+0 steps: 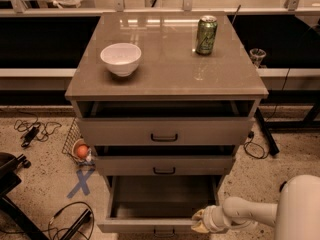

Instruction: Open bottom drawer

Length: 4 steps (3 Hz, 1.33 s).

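The bottom drawer [160,204] is the lowest of three grey-taupe drawers and stands pulled far out, its plain grey inside showing. Its front [125,227] runs along the picture's lower edge, with the black bar handle [164,231] in full view there. My gripper [201,220] is at the right end of that front, coming in from my white arm [255,211] at the lower right. The top drawer [164,130] and the middle drawer [164,165] are each open a little.
A white bowl [121,59] and a green can [206,35] stand on the cabinet top [165,74]. On the floor to the left lie a wire basket with an orange ball [81,150], a blue tape cross [81,182], cables [35,129] and a chair base [10,176].
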{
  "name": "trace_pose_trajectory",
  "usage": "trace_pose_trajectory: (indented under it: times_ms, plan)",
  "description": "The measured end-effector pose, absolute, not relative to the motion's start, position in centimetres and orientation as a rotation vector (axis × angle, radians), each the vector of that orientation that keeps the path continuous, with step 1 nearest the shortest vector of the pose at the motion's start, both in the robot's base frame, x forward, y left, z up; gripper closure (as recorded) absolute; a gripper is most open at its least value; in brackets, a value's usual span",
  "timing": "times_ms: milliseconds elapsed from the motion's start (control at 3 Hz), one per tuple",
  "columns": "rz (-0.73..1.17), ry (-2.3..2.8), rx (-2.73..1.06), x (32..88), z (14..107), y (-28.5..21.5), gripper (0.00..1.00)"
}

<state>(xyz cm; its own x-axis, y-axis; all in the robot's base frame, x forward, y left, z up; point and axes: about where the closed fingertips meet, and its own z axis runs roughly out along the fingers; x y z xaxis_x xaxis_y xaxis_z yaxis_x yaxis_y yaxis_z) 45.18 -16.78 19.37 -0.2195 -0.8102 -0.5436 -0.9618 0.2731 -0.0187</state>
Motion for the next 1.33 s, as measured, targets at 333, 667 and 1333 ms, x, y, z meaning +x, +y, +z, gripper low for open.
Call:
trace_pose_trajectory:
  times_ms: [333,667,1333]
  plan:
    - [0.564,2.203,-1.582,39.38,19.24,-17.16,1.00]
    - [0.564,2.203,-1.582,39.48,19.24,-17.17,1.00]
    - [0.572,2.203,-1.583,39.24,19.07,-16.90,0.60]
